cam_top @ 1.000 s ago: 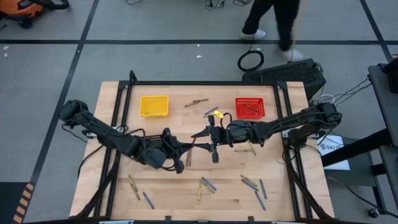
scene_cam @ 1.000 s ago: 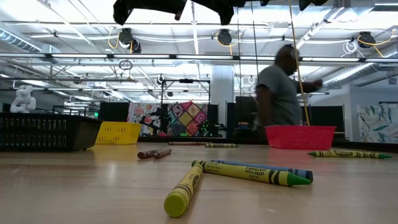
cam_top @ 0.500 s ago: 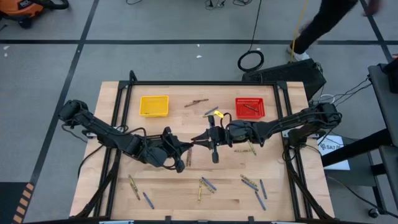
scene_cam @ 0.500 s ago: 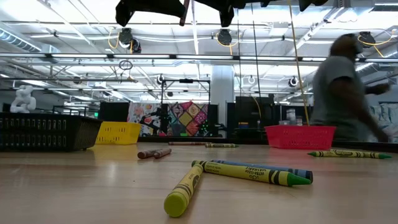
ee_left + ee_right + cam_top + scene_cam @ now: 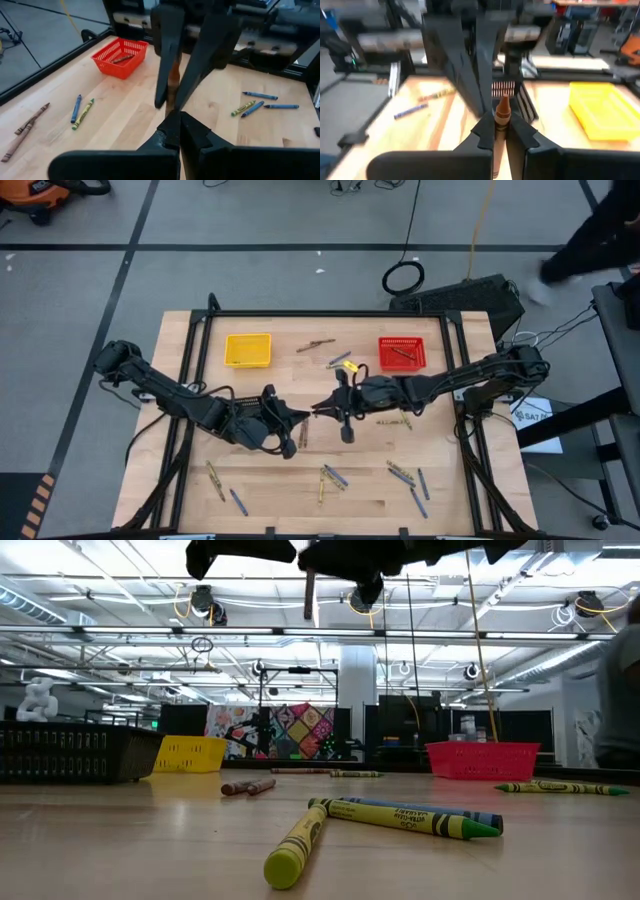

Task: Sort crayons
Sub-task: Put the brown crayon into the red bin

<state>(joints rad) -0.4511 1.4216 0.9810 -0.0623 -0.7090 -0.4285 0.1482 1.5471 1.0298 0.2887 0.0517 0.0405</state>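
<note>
**Brown Crayon Gripped by Both Grippers Above Table Centre**

**Task item.** The brown crayon (image 5: pixel 501 116) is a thin paper-wrapped stick with a pointed tip. It stands between the fingers of both grippers above the wooden table (image 5: pixel 180 480). In the left wrist view it shows as a short brown length (image 5: pixel 173 80) between the right arm's two dark fingers. In the low view it hangs upright (image 5: pixel 309 595) below the gripper bodies, well clear of the table.

**Arm pose.** Both arms reach inward from opposite sides and meet tip to tip over the middle of the table. The left gripper (image 5: pixel 312 413) is closed on the crayon. The right gripper (image 5: pixel 322 408) is also clamped on the same crayon, directly facing the left one, with fingertips all but touching.

**Loose crayons.** Blue and yellow crayons (image 5: pixel 332 477) lie scattered on the near part of the table, below the two grippers in the high view. Two brown crayons (image 5: pixel 316 344) and a blue-and-yellow pair (image 5: pixel 341 360) lie on the far side.

**Containers.**
- Yellow basket (image 5: pixel 248 349): far side of the grippers, toward the left arm; contents cannot be made out.
- Red basket (image 5: pixel 402 352): far side, toward the right arm; holds a brown crayon (image 5: pixel 401 353).
- Black basket (image 5: pixel 70 752): seen in the low and right wrist views, and partly under the left arm in the high view; contents not visible.
</note>
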